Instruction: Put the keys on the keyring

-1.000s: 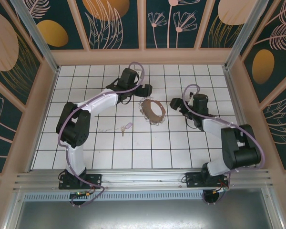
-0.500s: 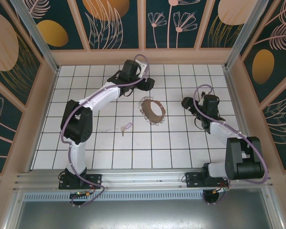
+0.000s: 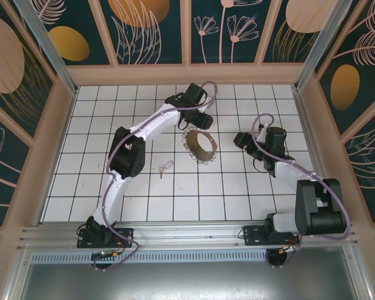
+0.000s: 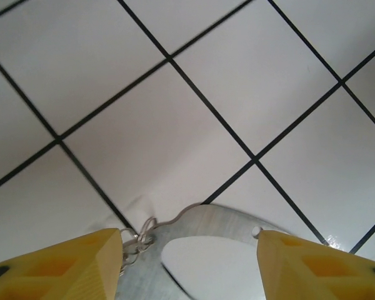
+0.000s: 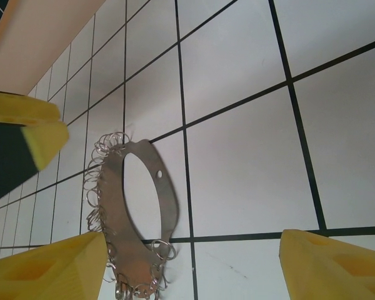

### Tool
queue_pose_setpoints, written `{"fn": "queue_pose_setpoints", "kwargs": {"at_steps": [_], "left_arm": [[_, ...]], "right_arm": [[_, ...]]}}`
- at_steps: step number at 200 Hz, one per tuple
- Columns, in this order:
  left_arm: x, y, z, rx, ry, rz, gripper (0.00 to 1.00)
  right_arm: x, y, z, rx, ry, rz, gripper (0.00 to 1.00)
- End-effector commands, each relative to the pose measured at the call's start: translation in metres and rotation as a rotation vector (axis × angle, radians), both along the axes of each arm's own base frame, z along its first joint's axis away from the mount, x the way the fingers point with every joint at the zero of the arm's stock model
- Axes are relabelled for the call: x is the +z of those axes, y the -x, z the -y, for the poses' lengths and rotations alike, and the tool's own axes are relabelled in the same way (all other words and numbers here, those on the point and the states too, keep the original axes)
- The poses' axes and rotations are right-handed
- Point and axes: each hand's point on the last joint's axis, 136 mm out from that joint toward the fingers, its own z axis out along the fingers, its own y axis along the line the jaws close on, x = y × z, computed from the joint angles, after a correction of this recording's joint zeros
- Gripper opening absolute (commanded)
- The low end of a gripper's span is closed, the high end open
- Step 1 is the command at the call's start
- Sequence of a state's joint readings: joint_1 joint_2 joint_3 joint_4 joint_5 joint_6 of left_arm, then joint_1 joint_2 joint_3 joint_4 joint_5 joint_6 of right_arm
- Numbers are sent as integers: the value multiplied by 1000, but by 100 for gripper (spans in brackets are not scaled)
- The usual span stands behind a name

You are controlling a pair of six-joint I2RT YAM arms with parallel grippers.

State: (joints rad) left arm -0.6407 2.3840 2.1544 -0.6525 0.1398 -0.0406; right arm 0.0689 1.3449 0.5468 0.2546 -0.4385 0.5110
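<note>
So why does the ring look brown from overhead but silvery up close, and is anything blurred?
Top external: sharp and evenly lit, but the keyring is small and reads brownish. Left wrist: the keyring shows bright silver metal, and the tile lines near the top smear slightly. Right wrist: seen at a slant, the keyring narrows to an oval, its small loops crisp, while the yellow fingers at the edges look soft.

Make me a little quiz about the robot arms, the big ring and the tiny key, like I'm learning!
1. True or false: the key lies on the tiles, apart from the keyring.
2. What fringes the keyring's rim? A) small wire loops B) beads C) feathers
3. Fill in: the left gripper and the right gripper both have their jaws ___.
Key: 1 true; 2 A; 3 open.
</note>
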Motion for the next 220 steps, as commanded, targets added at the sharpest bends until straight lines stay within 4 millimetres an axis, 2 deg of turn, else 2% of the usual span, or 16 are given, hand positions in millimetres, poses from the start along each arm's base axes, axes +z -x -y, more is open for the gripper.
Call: {"fn": "queue_pose_setpoints", "kwargs": {"at_steps": [1, 83, 220], "left_arm": [[-22, 11, -11, 0, -123, -44, 59], [-39, 4, -14, 33, -148, -36, 46], [-52, -2, -15, 34, -172, -22, 44]], "right_arm": [[-4, 3, -5, 18, -20, -3, 73], [-7, 4, -7, 12, -17, -7, 73], [-9, 5, -6, 8, -12, -6, 73]]}}
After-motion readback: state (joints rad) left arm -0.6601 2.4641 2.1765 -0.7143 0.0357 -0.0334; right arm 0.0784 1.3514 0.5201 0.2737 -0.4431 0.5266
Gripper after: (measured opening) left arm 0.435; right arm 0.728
